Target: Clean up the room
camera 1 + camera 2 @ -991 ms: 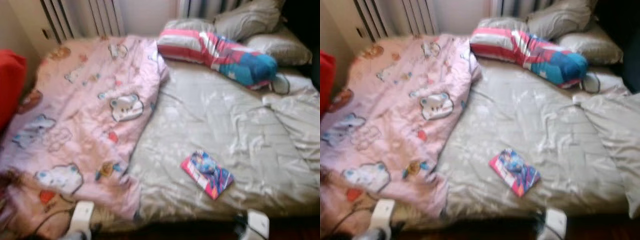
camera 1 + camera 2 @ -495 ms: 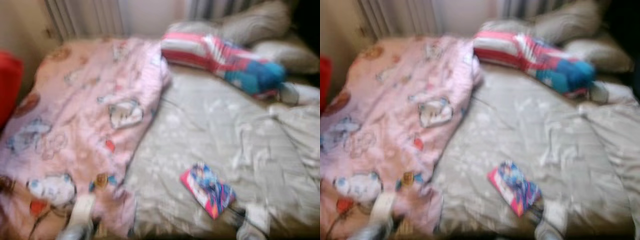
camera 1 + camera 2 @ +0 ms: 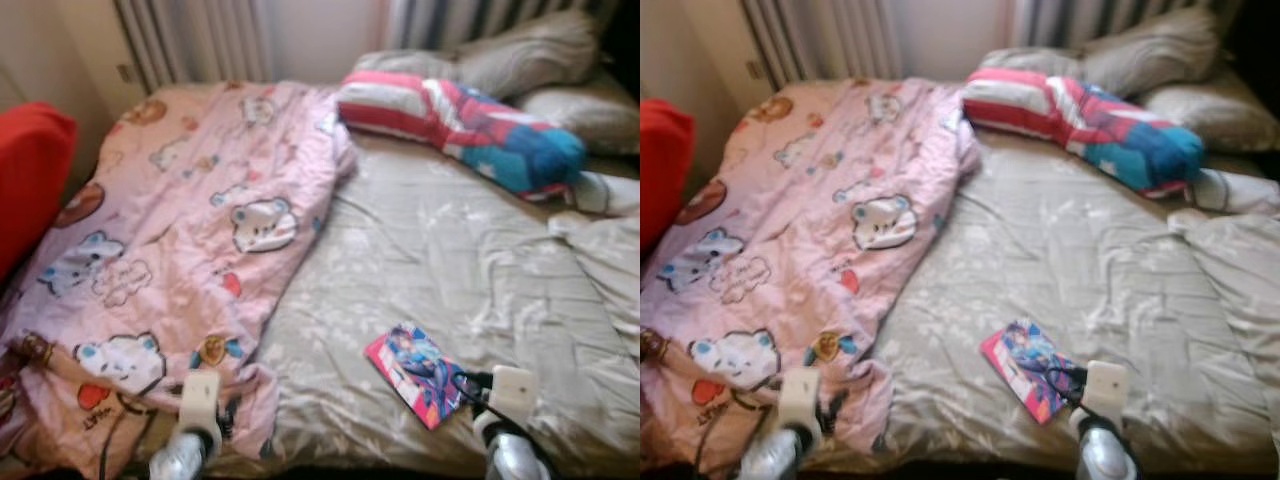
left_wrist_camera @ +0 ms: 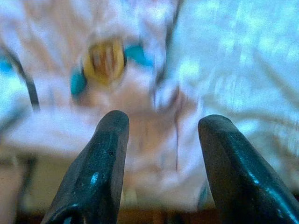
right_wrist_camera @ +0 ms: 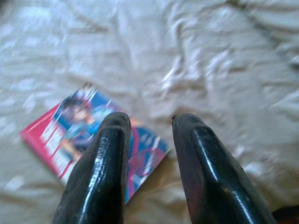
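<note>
Rumpled grey bed sheet (image 3: 430, 240) now sits closer as both arms have risen over the bed edge, the right tool (image 5: 148, 122) parted just above the colourful book (image 3: 418, 372), the left tool (image 4: 160, 128) parted over the pink quilt (image 3: 190, 250), suggesting a book pickup next.

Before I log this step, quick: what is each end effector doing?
Left end effector: open, empty, over the pink blanket.
Right end effector: open, empty, over the book.
</note>
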You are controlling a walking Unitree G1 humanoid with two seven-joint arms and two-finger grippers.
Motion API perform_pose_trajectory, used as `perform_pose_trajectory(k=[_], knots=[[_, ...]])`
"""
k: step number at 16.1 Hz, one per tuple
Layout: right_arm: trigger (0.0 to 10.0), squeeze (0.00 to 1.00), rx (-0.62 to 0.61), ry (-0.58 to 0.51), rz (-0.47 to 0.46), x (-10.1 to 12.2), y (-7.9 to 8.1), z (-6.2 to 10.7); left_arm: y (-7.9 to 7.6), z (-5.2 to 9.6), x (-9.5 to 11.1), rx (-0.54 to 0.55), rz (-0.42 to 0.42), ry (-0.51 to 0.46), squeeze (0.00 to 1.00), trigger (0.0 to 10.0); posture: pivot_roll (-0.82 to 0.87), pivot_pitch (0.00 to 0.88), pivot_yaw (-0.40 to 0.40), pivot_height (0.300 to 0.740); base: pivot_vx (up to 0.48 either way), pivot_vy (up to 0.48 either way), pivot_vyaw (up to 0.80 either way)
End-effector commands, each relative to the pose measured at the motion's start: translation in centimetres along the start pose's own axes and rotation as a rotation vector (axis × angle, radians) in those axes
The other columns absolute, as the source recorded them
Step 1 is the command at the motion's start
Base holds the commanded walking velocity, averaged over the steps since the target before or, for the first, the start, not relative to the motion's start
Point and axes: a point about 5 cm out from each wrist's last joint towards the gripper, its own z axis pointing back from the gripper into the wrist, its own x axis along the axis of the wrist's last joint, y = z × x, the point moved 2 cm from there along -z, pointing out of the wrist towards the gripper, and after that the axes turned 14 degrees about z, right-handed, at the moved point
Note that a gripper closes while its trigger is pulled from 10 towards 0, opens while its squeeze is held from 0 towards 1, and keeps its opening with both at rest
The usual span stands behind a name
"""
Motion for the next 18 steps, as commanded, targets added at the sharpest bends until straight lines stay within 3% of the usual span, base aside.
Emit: perform_pose_trajectory(k=[1, 4, 8, 11, 15, 18], knots=[[10.0, 0.0, -0.016, -0.086, 0.01, 1.1, -0.3, 0.1, 0.7, 0.3, 1.0, 0.006, 0.009, -0.08, 0.0, 10.0, -0.05, 0.118, 0.007, 0.74, 0.0, 0.0, 0.0], [10.0, 0.0, -0.052, -0.235, 0.04, 3.6, -1.0, 0.4, 0.8, 0.0, 4.4, 0.006, 0.033, -0.251, 0.0, 10.0, -0.07, 0.095, 0.009, 0.74, 0.0, 0.0, 0.0], [10.0, 0.0, -0.019, -0.289, 0.074, 4.5, -1.3, 0.5, 1.3, 0.3, 6.7, 0.02, 0.05, -0.362, 0.0, 10.0, -0.08, 0.051, -0.002, 0.74, 0.0, 0.0, 0.0], [10.0, 0.0, 0.025, -0.284, 0.086, 4.3, -0.5, 0.8, 2.1, 0.9, 6.9, 0.048, 0.06, -0.382, 0.0, 10.0, -0.07, 0.024, -0.012, 0.74, 0.0, 0.0, 0.0], [10.0, 0.0, 0.071, -0.28, 0.076, 4.6, 0.1, 0.6, 1.6, 0.9, 7.8, 0.036, 0.07, -0.416, 0.0, 10.0, -0.05, 0.003, -0.023, 0.74, 0.0, 0.0, 0.0], [10.0, 0.0, 0.046, -0.31, 0.064, 5.9, -0.3, 0.0, 1.4, 0.7, 8.3, 0.023, 0.076, -0.42, 0.0, 10.0, -0.04, 0.041, -0.025, 0.74, 0.0, 0.0, 0.0]])
